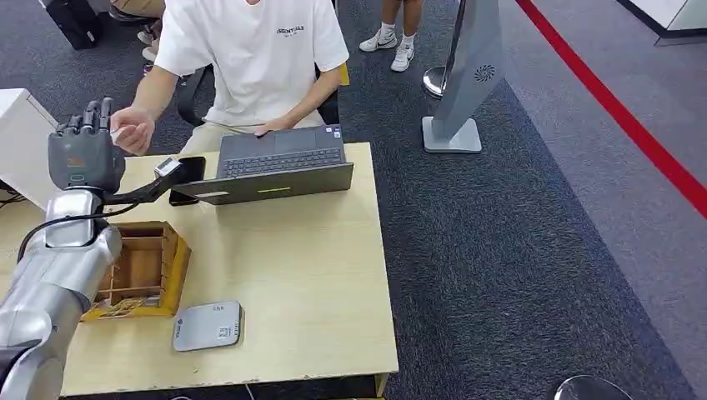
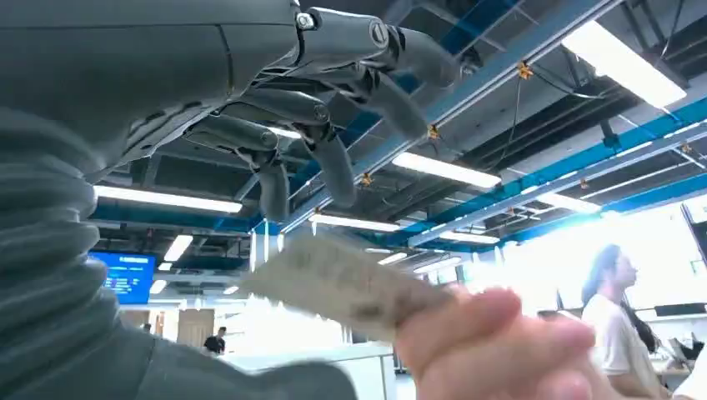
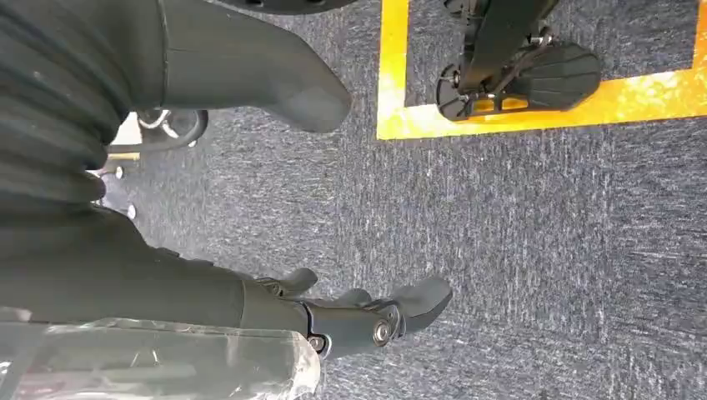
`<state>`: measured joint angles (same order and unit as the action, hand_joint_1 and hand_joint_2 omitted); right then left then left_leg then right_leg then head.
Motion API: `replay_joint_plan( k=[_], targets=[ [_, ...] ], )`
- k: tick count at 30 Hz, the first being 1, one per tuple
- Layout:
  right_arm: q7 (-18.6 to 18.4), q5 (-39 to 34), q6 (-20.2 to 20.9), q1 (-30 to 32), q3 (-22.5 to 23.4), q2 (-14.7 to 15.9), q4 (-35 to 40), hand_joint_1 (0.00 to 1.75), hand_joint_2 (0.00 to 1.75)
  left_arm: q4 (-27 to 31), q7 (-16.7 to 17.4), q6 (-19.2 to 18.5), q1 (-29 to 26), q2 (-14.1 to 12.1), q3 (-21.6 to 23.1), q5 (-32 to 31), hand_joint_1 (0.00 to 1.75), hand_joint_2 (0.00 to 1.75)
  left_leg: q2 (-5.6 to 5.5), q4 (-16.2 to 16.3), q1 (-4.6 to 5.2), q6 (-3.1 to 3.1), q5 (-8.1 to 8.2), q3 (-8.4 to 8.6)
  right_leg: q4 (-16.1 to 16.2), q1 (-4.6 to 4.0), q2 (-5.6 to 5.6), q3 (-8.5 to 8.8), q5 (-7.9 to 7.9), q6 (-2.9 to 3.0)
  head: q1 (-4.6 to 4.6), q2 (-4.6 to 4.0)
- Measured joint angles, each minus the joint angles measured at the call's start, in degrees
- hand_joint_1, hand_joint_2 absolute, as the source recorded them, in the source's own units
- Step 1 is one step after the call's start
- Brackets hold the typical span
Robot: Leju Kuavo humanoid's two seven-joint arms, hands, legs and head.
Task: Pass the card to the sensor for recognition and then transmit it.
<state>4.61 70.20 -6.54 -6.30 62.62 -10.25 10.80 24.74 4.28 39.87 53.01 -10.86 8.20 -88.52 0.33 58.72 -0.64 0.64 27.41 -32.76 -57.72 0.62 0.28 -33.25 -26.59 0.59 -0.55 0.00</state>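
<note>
Near edge of the bench [image 1: 317, 333]: a flat grey sensor [image 1: 208, 325] lies near the front left corner, face up. Just behind it, at the left edge, an open wooden box [image 1: 146, 268] with inner compartments; contents too small to tell.

Left arm rises over the left edge, past the box. Left hand [image 1: 83, 154] is raised above the far left corner, back of the hand toward the head camera, fingers upright. In the left wrist view the fingers [image 2: 333, 162] are apart and loosely curved, holding nothing.

Card [image 2: 338, 283]: pale, blurred, pinched by a person's hand [image 2: 492, 350] right beside the robot's palm. Whether card and robot fingers touch, cannot tell. In the head view the person's hand [image 1: 133, 129] sits against the robot's fingers.

Far edge: a dark laptop [image 1: 279, 162], open, and a dark phone [image 1: 179, 171] lying flat to its left. Person in a white shirt [image 1: 254, 54] seated behind the far edge.

Right hand [image 3: 358, 317] hangs over grey carpet [image 3: 517, 250], fingers slightly spread, holding nothing.
</note>
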Motion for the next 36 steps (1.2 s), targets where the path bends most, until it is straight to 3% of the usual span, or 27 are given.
replay_joint_plan(
  k=[10,21,23,26,28,36],
  targets=[
    [0.0,0.0,-0.1,0.0,0.0,-0.1,0.0,0.00,1.75,0.0,-0.2,0.1,0.0,0.0,-0.4,-0.7,0.00,1.75,0.00,0.0,0.00,0.00,0.00,0.00,0.0,0.00,0.00,0.00,0.00,0.00,0.00,0.00],
    [0.2,-0.2,-0.1,0.0,0.0,-0.1,0.0,0.00,1.75,0.7,-2.1,0.1,-0.3,0.0,-1.0,-0.7,0.00,1.75,0.00,0.0,0.00,0.00,0.00,0.00,0.0,0.00,0.00,0.00,0.00,0.00,0.00,0.00],
    [0.2,-0.5,-0.1,0.0,0.0,-0.1,0.0,0.00,1.75,1.4,-3.7,0.1,-0.8,0.3,-1.1,0.3,0.00,1.75,0.00,0.0,0.01,0.00,0.00,0.01,0.0,0.00,0.01,0.00,0.00,0.00,0.00,0.00],
    [0.0,-1.3,-0.4,0.1,0.2,-0.1,0.0,0.00,1.75,5.6,-6.6,0.1,-3.4,1.3,-1.6,1.5,0.00,1.75,-0.02,0.0,0.02,0.00,0.00,0.00,0.0,0.02,-0.01,0.00,0.00,0.00,0.02,0.00],
    [0.0,-2.4,-0.9,0.1,0.8,-0.1,0.0,0.00,1.75,11.4,-8.0,0.1,-7.3,2.7,-1.6,2.3,0.00,1.75,-0.06,0.0,0.07,-0.02,0.02,-0.01,0.0,0.09,-0.04,0.01,-0.01,-0.01,0.02,0.00],
    [0.0,-6.0,-2.2,0.6,3.7,-0.1,0.0,0.00,1.75,38.5,-9.1,0.2,-29.4,5.8,-0.4,0.5,0.00,1.75,0.01,0.0,0.10,-0.20,0.19,-0.03,0.1,0.12,0.04,-0.02,-0.16,-0.22,0.07,0.00]
  ],
)
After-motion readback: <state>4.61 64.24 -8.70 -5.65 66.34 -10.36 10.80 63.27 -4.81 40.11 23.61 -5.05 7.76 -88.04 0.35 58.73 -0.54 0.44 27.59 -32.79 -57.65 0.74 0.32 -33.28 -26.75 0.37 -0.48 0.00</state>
